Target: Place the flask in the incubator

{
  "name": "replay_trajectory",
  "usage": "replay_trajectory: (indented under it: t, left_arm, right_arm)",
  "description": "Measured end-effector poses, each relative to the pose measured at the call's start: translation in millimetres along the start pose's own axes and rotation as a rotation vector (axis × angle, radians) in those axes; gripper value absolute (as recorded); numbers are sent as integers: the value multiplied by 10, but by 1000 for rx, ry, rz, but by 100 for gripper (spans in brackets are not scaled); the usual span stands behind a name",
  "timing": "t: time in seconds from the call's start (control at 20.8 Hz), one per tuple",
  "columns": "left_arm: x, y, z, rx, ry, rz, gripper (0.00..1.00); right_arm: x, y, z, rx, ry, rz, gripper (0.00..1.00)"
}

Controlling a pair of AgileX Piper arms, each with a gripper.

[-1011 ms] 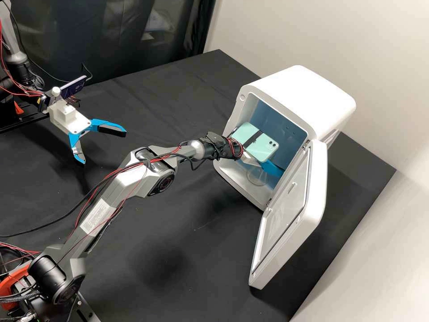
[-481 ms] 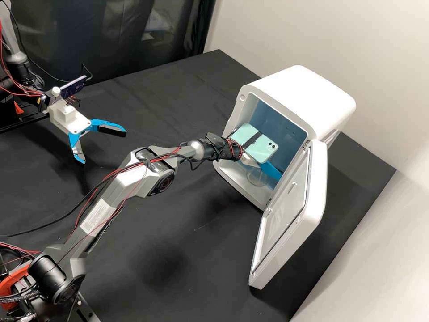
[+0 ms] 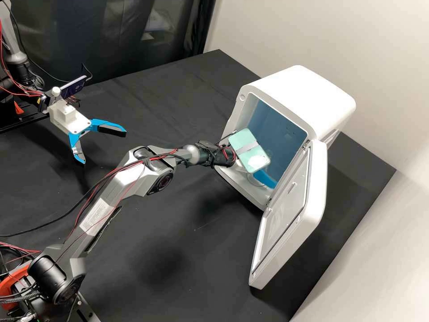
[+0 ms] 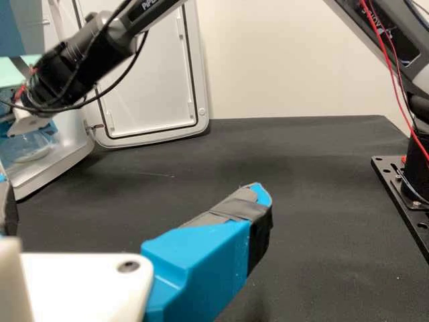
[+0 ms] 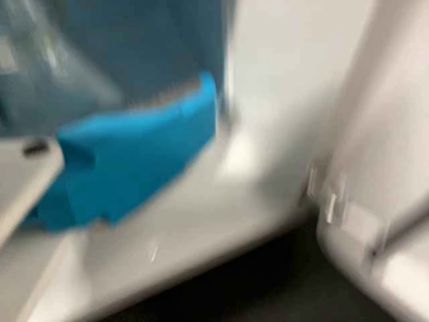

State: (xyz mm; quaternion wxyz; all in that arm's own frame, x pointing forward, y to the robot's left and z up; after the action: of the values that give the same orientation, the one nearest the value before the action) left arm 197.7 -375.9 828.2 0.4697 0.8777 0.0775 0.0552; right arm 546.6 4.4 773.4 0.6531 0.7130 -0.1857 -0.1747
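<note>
The flask (image 3: 255,180) sits low inside the incubator (image 3: 308,96), near the right edge of the bench (image 3: 178,250). The door (image 3: 290,210) is wide open. The right gripper (image 3: 264,178) is in there with the flask. It is open, not pinching the flask. Its own view is a blur, and the wrist hides most of the glass. If the arm bumps the flask, it could tip or roll out. The left gripper (image 3: 96,134) hangs spread open near the left edge, holding nothing.
</note>
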Motion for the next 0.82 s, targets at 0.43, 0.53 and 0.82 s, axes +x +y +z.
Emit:
replay_trajectory:
  t: [0.43,0.53,0.82]
  left_arm:
    - [0,5,-1,-4,8,4,100]
    - [-2,13,-4,-6,12,9,100]
    - [-1,14,-4,-10,19,11,100]
  right_arm:
    - [-374,-213,93,-60,135,-74,100]
    - [-405,-224,114,-73,146,-83,100]
    - [-422,-223,122,-69,156,-80,100]
